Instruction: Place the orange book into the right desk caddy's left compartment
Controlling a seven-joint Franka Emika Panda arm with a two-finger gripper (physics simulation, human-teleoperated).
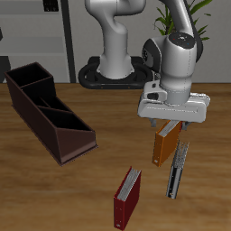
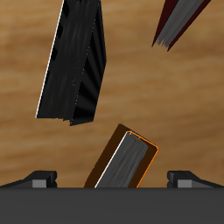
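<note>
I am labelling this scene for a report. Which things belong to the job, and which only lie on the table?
Job:
- orange book, under the gripper
- right desk caddy
- its left compartment; I cannot tell which end section

Lying about:
- dark red book
- black-and-grey book

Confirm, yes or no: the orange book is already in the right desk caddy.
No: the orange book is under the gripper, far from the right desk caddy across the table.
</note>
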